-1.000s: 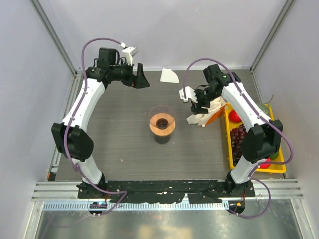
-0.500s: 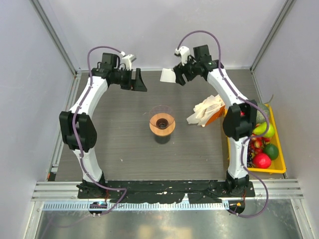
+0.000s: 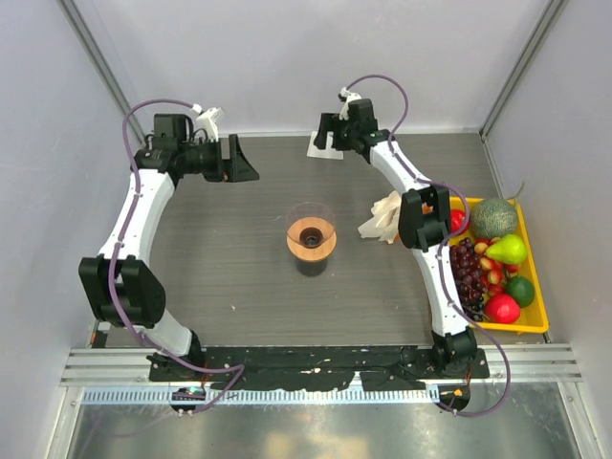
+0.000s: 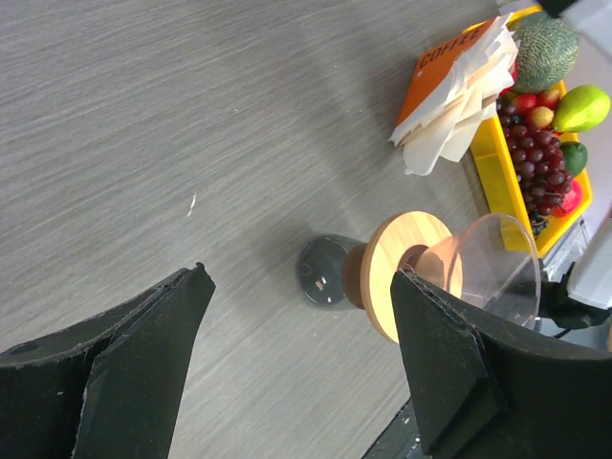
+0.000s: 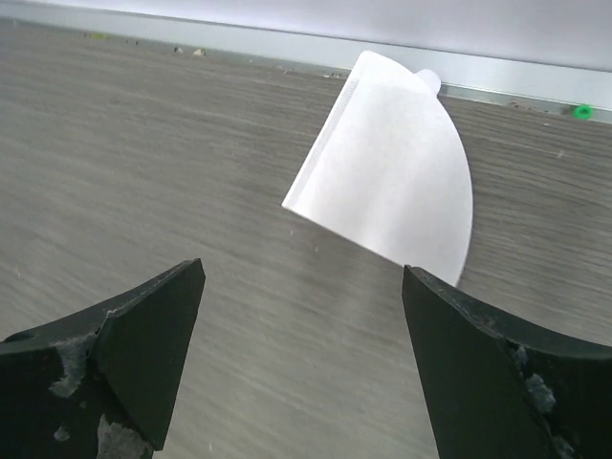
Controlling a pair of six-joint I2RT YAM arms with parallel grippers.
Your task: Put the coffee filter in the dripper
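Note:
The coffee filter point(image 5: 392, 191) is a flat white paper fan lying at the table's back edge, partly hidden under my right gripper in the top view point(image 3: 318, 149). My right gripper point(image 3: 328, 132) hovers over it, open; in its wrist view point(image 5: 301, 271) the filter lies just ahead of the empty jaws. The dripper point(image 3: 311, 235), a clear cone with a tan wooden collar point(image 4: 402, 268) on a dark base, stands mid-table. My left gripper point(image 3: 244, 163) is open and empty at the back left, far from the dripper, its fingers point(image 4: 298, 277) framing the dripper from a distance.
A ruffled bunch of white filters point(image 3: 386, 218) on an orange packet point(image 4: 449, 57) lies right of the dripper. A yellow tray point(image 3: 535, 327) with grapes, a melon and other fruit runs along the right edge. Frame rails border the table.
My right arm has swung from the filter bunch to the back edge over the single filter, its jaws widening. My left arm has drawn back to the left.

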